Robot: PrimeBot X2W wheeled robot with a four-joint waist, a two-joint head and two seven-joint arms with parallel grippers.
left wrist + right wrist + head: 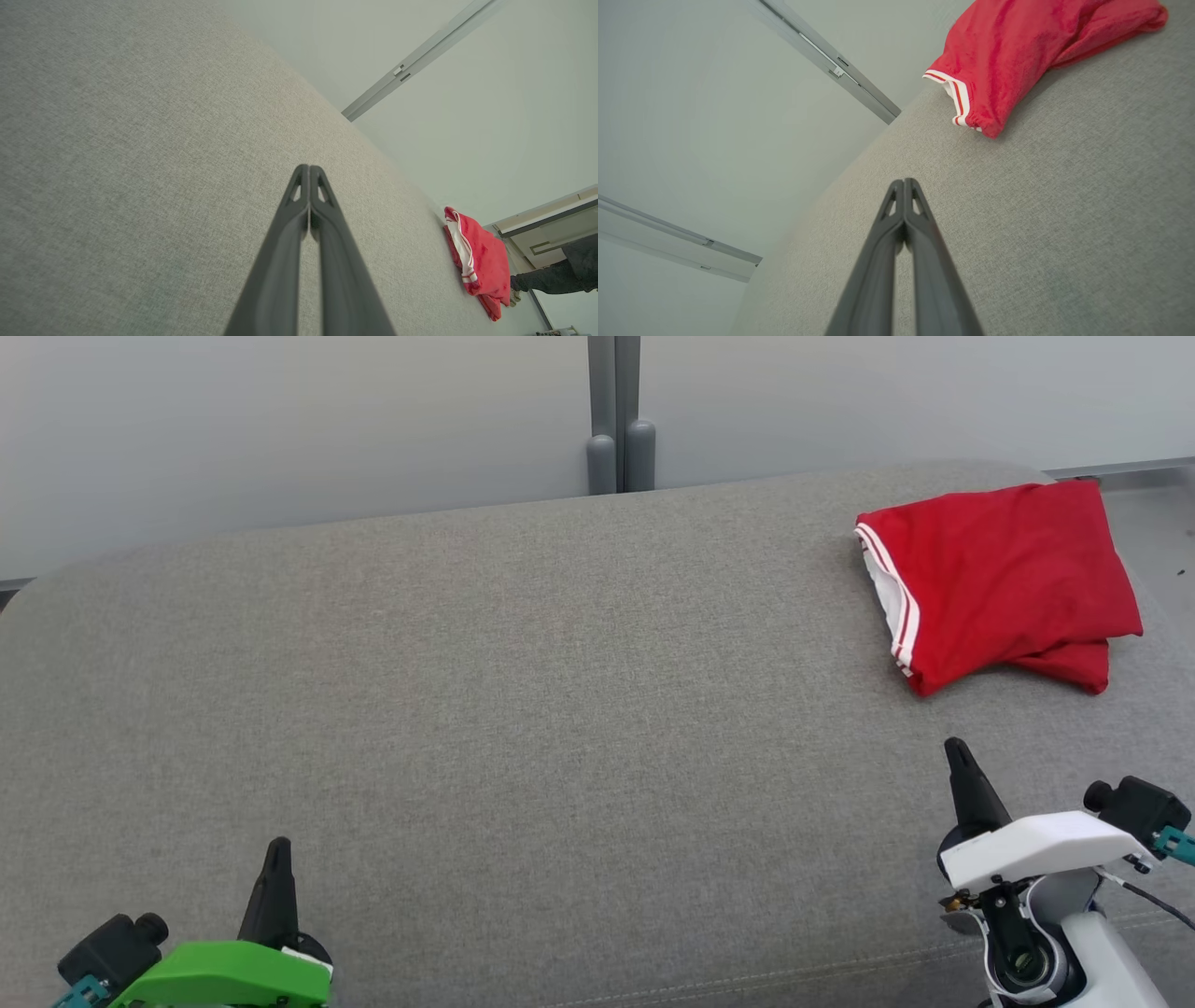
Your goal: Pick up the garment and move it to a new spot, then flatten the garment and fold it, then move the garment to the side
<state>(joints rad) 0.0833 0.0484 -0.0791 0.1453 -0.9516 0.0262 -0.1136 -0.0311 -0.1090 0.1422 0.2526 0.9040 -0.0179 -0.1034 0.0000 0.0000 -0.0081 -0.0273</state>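
The garment [1004,579] is red with a white, red-striped band on its left edge, and it lies folded at the far right of the grey cushion [523,709]. It also appears in the left wrist view as the red garment [486,261] and in the right wrist view as the garment [1017,51]. My right gripper [954,747] is shut and empty, a short way in front of the garment, apart from it. At the lower left my left gripper [278,846] is shut with nothing in it. Both wrist views show the fingers pressed together, left gripper [309,166], right gripper [904,180].
A pale wall with a grey vertical post [616,411] stands behind the cushion. The cushion's far edge curves down at the back and right. A person's dark sleeve [556,277] shows beyond the garment in the left wrist view.
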